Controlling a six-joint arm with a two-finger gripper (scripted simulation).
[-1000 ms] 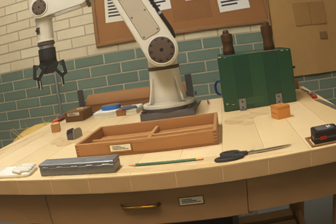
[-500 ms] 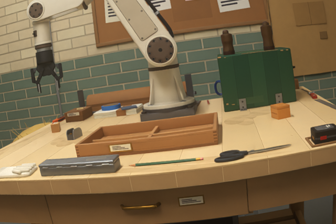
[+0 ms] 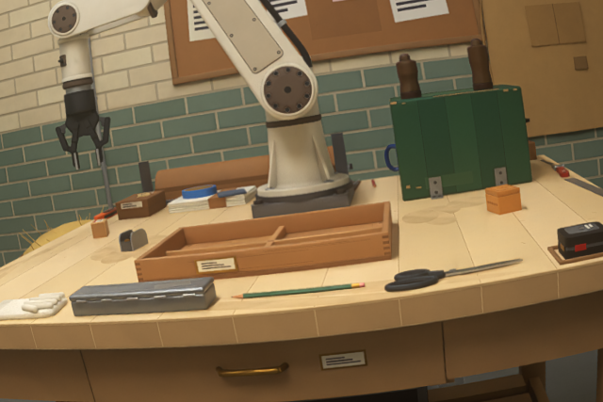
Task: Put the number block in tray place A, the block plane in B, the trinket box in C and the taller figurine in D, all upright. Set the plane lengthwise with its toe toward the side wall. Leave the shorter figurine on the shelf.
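Note:
The small number block (image 3: pixel 100 228) sits on the bench at the left, well below my gripper (image 3: pixel 87 163), which hangs high in the air, fingers partly drawn in and empty. Just right of the block lies the grey block plane (image 3: pixel 133 239). Behind them stands the dark trinket box (image 3: pixel 141 204) with a label on its front. The wooden tray (image 3: pixel 273 242), split by dividers, lies in the middle of the bench. Two dark figurines stand on top of the green shelf (image 3: pixel 460 141): the shorter one (image 3: pixel 408 76) on the left, the taller one (image 3: pixel 480 64) on the right.
A vertical pipe on the wall runs close behind the gripper. A metal case (image 3: pixel 142 295), a glove, a pencil (image 3: pixel 298 290) and scissors (image 3: pixel 450 273) lie along the front edge. An orange cube (image 3: pixel 503 198) sits before the shelf, and books with tape lie by the robot base.

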